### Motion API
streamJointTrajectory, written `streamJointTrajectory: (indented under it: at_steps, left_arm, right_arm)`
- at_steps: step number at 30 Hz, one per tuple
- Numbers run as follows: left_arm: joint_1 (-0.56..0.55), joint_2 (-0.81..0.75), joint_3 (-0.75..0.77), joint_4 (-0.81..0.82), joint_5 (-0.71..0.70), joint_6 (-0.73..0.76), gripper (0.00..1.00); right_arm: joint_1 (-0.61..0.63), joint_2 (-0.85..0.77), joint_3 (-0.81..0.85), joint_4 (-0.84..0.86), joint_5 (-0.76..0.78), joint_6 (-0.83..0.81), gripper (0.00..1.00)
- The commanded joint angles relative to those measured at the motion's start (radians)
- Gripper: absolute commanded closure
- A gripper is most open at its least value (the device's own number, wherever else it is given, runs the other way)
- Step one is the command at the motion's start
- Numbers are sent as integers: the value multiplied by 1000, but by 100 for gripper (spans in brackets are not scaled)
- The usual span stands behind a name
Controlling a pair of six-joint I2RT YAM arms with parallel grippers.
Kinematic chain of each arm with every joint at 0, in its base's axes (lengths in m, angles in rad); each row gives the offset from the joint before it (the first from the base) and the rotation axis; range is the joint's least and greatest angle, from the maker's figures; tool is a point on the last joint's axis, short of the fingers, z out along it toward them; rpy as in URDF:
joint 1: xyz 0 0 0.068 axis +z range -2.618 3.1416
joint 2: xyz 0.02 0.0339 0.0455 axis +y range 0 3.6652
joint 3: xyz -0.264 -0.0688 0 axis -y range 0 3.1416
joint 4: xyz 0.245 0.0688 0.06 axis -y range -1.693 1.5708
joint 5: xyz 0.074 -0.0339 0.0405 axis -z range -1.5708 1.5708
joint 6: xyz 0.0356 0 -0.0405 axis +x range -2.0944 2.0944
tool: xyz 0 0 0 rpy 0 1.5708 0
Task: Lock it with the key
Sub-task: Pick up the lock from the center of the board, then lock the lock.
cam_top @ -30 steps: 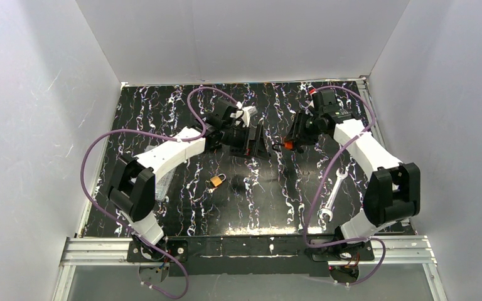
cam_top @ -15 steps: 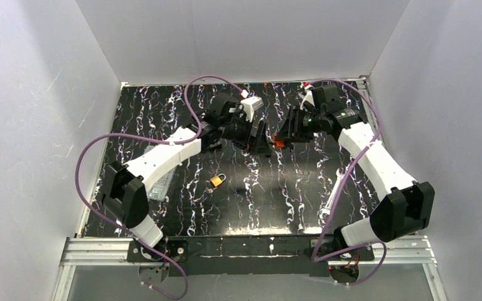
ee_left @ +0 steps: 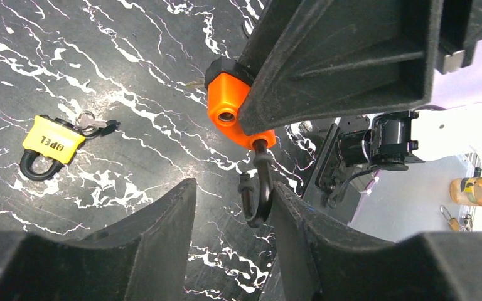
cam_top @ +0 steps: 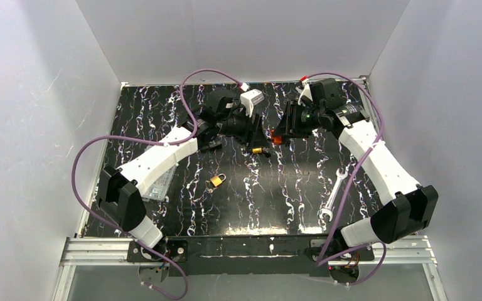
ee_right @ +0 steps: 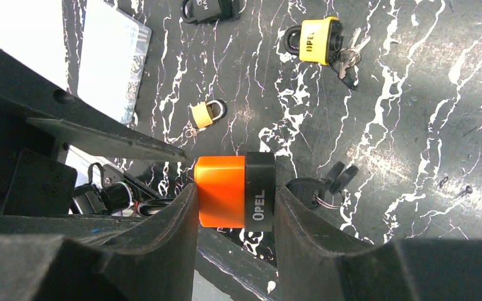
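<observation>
Overhead, the table [cam_top: 182,213] is a black slab veined in white, closed in by plain white walls [cam_top: 37,94], with an aluminium rail [cam_top: 100,251] along the near edge. Both arms reach to the far middle, where the left gripper [cam_top: 255,134] and the right gripper [cam_top: 283,134] meet nose to nose at the orange padlock [cam_top: 277,139]. A small brass padlock [cam_top: 216,181] lies nearer the bases, a wrench [cam_top: 331,197] lies to the right, and a clear plastic box [cam_top: 161,182] sits under the left forearm.

From the left wrist, that claw's fingers stand apart, clamping nothing. The black shackle [ee_left: 255,191] hangs between them, close against one finger, its stem running into the padlock's orange end. A yellow padlock [ee_left: 50,143] with its own keys rests on the marble beyond.

From the right wrist, the fingers press on both sides of the orange padlock, whose black band reads OPEL, holding it clear of the table. A black padlock [ee_right: 208,7] lies at the frame's top edge.
</observation>
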Motion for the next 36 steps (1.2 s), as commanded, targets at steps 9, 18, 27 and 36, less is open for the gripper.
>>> streamJointTrajectory:
  at_steps: [9,18,27,36]
  left_arm:
    - [-5,-77,31,-9,41,-17,62]
    - [-5,-75,19,-7,46,-22,66]
    - [-9,-70,15,-11,43,-24,70]
    - [-15,-61,11,-17,33,-22,72]
  right_arm:
    - [19,-27,71,-8,18,-5,99]
    - [30,-28,91,-22,32,-3,99]
    - [37,-29,86,-23,42,-2,99]
    - [44,-31,85,-19,47,4,99]
